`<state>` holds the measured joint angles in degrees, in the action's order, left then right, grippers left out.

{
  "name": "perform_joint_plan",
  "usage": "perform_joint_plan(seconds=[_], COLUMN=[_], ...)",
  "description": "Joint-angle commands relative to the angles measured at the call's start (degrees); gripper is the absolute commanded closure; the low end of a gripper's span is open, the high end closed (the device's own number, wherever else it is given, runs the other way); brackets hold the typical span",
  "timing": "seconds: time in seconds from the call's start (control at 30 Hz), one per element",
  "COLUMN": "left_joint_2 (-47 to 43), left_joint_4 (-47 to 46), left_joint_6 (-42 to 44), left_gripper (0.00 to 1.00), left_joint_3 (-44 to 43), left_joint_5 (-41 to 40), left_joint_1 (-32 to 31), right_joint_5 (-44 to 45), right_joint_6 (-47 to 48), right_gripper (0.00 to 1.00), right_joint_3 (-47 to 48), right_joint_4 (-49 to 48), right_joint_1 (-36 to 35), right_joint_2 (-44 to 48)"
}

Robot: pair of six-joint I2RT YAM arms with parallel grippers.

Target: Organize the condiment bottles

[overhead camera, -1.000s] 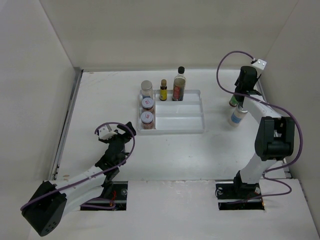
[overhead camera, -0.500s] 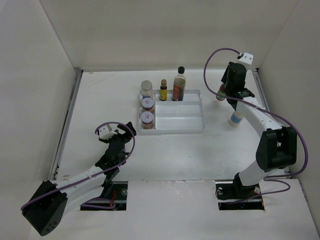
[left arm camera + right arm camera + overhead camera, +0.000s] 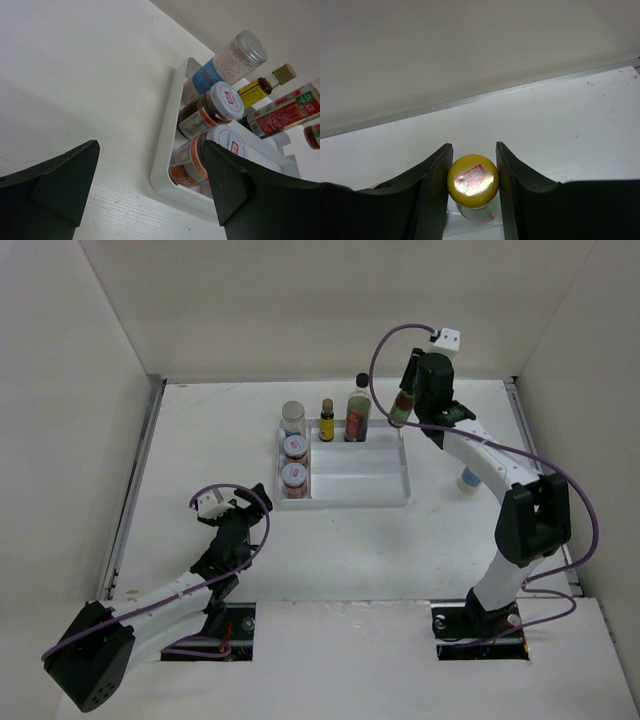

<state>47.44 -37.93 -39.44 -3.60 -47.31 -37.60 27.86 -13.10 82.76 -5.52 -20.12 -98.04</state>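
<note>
My right gripper [image 3: 404,408] is shut on the green yellow-capped bottle [image 3: 401,412] and holds it above the back right corner of the white divided tray [image 3: 400,492]. In the right wrist view the yellow cap [image 3: 472,181] sits between both fingers. In the tray's left column stand a silver-capped shaker [image 3: 293,418] and two red-labelled jars [image 3: 294,448] [image 3: 293,478]. The tiny brown bottle [image 3: 327,420] and the tall dark bottle [image 3: 359,408] stand along the tray's back. A second shaker [image 3: 468,480] stands on the table right of the tray. My left gripper [image 3: 235,515] is open and empty, left of the tray.
The left wrist view looks at the tray's near left corner [image 3: 167,135], with the jars [image 3: 210,112], shaker [image 3: 225,62] and bottles behind it. White walls close in the table at the back and on both sides. The tray's middle and front compartments right of the left column hold nothing.
My right arm has swung left from the far right of the table, carrying the green bottle to the tray's back right corner. The left arm has not moved.
</note>
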Motion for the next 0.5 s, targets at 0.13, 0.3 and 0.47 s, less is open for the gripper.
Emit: perform_joint_plan(seconds=[0.13, 0.3, 0.47], left_joint_2=[-0.51, -0.51, 0.11], left_joint_4=[-2.58, -2.58, -2.58], left_joint_6=[-0.46, -0.46, -0.46], left_gripper=[0.15, 0.15, 0.15], left_joint_3=[0.17, 0.17, -0.01], left_joint_5=[0.46, 0.46, 0.46], left_joint_1=[-0.05, -0.05, 0.12], right_joint_5=[0.09, 0.44, 0.53], right_joint_6=[-1.75, -2.45, -2.63], right_gripper=[0.73, 0.73, 0.73], right_joint_3=[5.13, 3.73, 2.32], right_joint_4=[-8.46, -8.89, -9.07], right_joint_1=[-2.6, -4.0, -4.8], right_joint_2=[-3.12, -5.85, -7.25])
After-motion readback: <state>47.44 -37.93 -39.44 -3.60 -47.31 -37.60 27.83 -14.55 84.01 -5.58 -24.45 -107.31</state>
